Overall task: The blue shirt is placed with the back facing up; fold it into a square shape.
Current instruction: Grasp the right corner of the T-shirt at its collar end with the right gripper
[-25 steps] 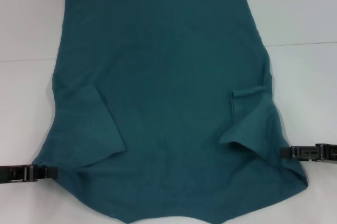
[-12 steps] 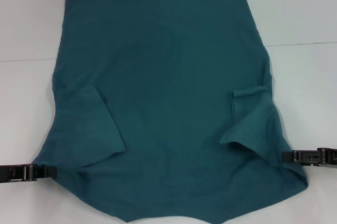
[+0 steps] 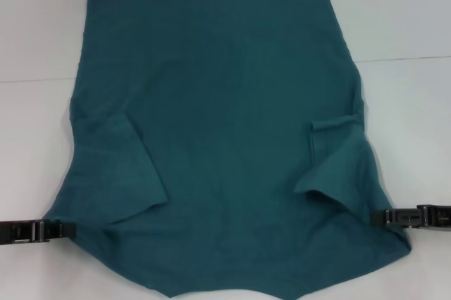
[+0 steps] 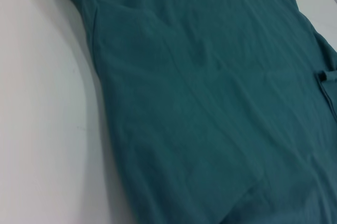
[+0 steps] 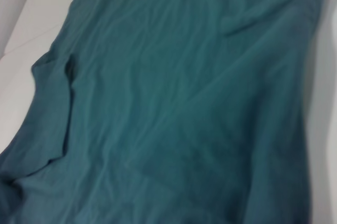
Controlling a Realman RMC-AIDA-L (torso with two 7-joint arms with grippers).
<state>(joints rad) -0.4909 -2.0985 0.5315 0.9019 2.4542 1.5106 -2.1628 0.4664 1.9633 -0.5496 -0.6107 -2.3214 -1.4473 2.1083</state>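
Teal blue shirt (image 3: 225,138) lies sleeves-folded on the table (image 3: 402,11); left gripper (image 3: 62,230) apparently pinches one near corner and right gripper (image 3: 377,218) is open at the other, ready to fold away.

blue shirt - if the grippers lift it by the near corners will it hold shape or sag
The blue shirt likely sags: its folded-in sleeves already curl and wrinkle. It probably slides easily on the smooth table. Left gripper and right gripper sit at its near side edges.
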